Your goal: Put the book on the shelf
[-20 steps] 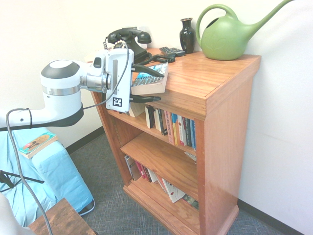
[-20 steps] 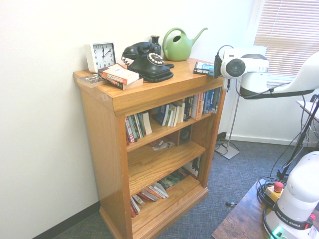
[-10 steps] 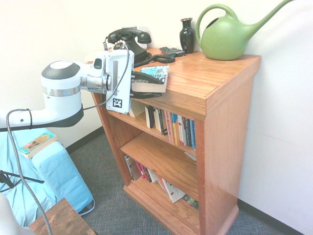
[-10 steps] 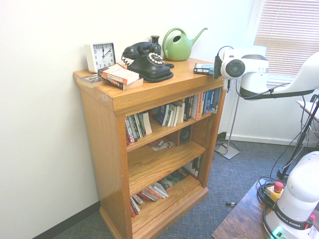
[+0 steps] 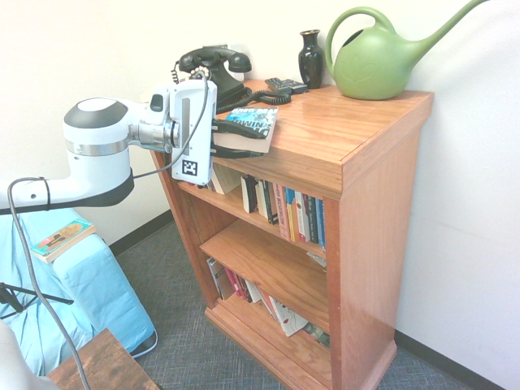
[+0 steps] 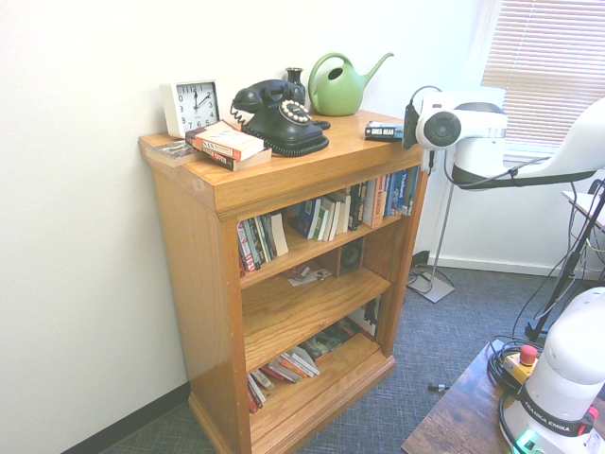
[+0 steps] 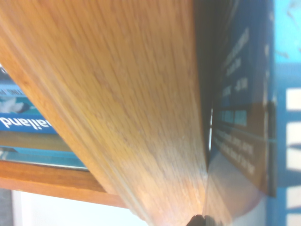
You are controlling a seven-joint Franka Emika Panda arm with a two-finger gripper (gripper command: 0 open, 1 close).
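Gripping the book [image 5: 248, 128] with fingers closed, the gripper [image 5: 236, 138] should slide it level onto the shelf [image 5: 341, 138] top, away from the near edge.

Two wide exterior views from opposite sides of the shelf [image 5: 341, 154]; wrist view close against its top board.

One reddish-brown wooden bookcase [image 5: 370, 154] is standing; sitting on top: one green watering can [image 5: 378, 61], one black telephone [image 6: 279, 115], one white clock [image 6: 192, 105], one dark vase [image 5: 310, 57].
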